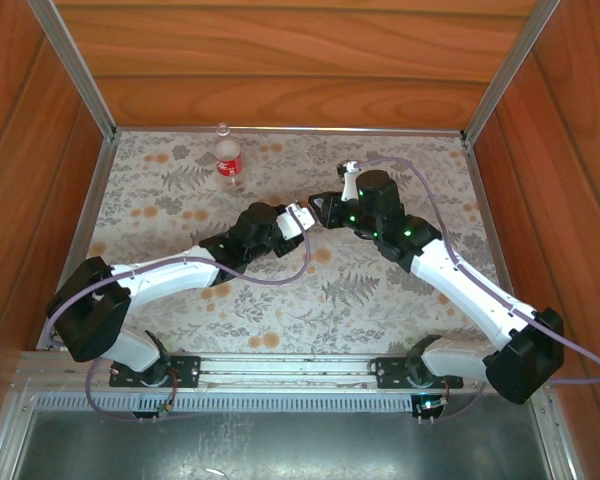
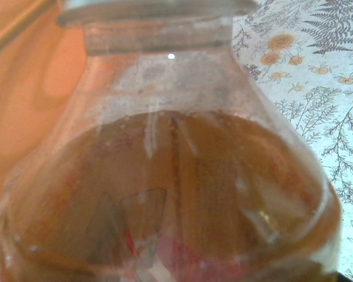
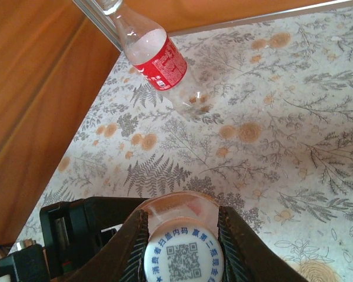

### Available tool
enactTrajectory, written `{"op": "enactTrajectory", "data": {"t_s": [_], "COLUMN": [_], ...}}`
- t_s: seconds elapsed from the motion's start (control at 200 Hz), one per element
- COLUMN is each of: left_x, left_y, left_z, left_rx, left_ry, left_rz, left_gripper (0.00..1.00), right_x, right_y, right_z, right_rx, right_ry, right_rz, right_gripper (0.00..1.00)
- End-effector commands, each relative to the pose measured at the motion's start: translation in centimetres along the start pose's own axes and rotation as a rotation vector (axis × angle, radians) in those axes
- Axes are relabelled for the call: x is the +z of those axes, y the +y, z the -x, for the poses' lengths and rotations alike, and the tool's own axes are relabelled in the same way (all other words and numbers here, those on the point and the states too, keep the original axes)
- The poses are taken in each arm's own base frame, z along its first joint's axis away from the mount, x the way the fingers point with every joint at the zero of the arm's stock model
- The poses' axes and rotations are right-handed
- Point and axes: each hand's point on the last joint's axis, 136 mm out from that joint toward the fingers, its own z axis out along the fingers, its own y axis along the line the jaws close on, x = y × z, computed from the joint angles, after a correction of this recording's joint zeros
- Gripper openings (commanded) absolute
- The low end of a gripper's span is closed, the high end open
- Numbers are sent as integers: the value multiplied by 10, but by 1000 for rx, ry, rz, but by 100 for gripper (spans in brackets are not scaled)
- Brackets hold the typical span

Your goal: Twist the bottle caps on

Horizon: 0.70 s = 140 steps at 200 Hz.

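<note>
The amber-brown bottle (image 2: 182,176) looms close in the left wrist view, its neck at the top and brown liquid below. My left gripper (image 1: 302,218) is shut on it at the table's middle; its fingers are hidden behind the bottle. A white bottle cap (image 3: 183,258) with a QR code and blue lettering sits on the amber bottle's (image 3: 176,205) mouth. My right gripper (image 3: 182,218) is shut on that cap, one finger on each side. In the top view the right gripper (image 1: 323,208) meets the left one tip to tip. The red-and-white labelled bottle (image 1: 227,160) stands apart at the back.
The floral tablecloth (image 1: 380,300) covers the table. Wooden walls and aluminium posts (image 1: 75,70) close in the left, back and right sides. The red-labelled bottle (image 3: 159,61) stands near the back-left corner. Purple cables loop beside both arms.
</note>
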Motion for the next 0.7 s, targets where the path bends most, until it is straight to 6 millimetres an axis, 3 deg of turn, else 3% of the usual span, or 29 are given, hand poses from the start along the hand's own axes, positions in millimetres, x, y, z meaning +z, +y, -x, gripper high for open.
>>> {"op": "enactTrajectory", "data": {"t_s": [0.0, 0.095, 0.175, 0.245, 0.455, 0.585, 0.695], "left_x": [-18, -24, -28, -34, -70, -101, -113], "left_y": [-38, -33, -33, -38, -65, -81, -82], "left_z": [35, 29, 29, 33, 55, 69, 71], "left_rx": [59, -74, -139, -178, -242, -198, -148], "left_ry": [-157, -167, -181, -199, -303, -386, -424], "left_rz": [-190, -265, -322, -383, -691, -856, -854], "left_gripper": [49, 47, 47, 46, 46, 46, 47], "right_x": [-10, -31, -45, -55, -106, -120, -122], "right_y": [5, 45, 56, 62, 114, 120, 120], "right_z": [29, 31, 32, 31, -2, -12, -16], "right_rx": [-109, -325, -414, -470, -659, -700, -705], "right_ry": [-117, -128, -120, -112, -50, -22, -8], "right_rz": [23, 218, 263, 300, 691, 754, 771], "right_gripper": [20, 39, 57, 65, 59, 60, 59]}}
